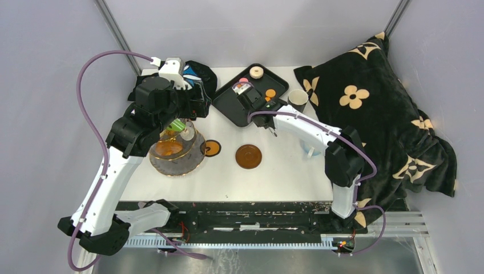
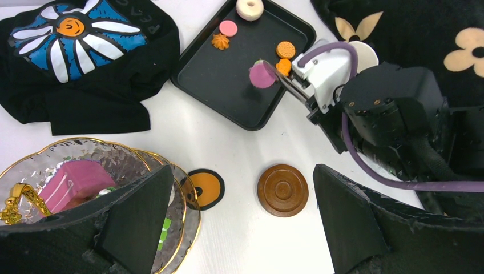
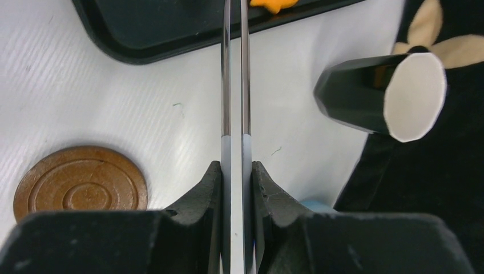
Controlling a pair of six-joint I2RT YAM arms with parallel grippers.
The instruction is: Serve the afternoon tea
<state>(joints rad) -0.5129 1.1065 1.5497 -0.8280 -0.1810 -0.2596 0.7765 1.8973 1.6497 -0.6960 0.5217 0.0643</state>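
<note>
- The right hand [image 3: 234, 171] is closed narrow on a pair of metal tongs [image 3: 226, 85], which stick straight out between its fingers.
- The tips of the tongs pinch a round pink toy pastry [image 2: 262, 75] at the right part of the black tray [image 2: 228, 91]. I cannot tell if it rests on the tray or hangs just above it.
- The tray sits at the far middle of the bench [image 1: 285, 177]. It also carries a pale ring doughnut [image 2: 249, 8], a pink disc [image 2: 228, 27], an orange swirl [image 2: 220, 41] and an orange biscuit [image 2: 285, 49].
- The left hand [image 2: 240, 177] is spread wide and holds nothing. It hangs over the three-tier glass stand [image 2: 184, 197] at the left of the bench.
- A pink cake slice [image 2: 74, 182] lies on the stand's top tier.
- A brown round saucer [image 2: 282, 190] lies bare mid-bench. An orange disc with a black rim [image 2: 205, 188] lies just beside the stand.
- The dark cup [image 3: 354, 97], white inside, stands right of the tray, against the black blanket with tan flowers [image 1: 371, 114].
- A black cloth with a blue-white flower [image 2: 85, 74] lies crumpled at the far left.
</note>
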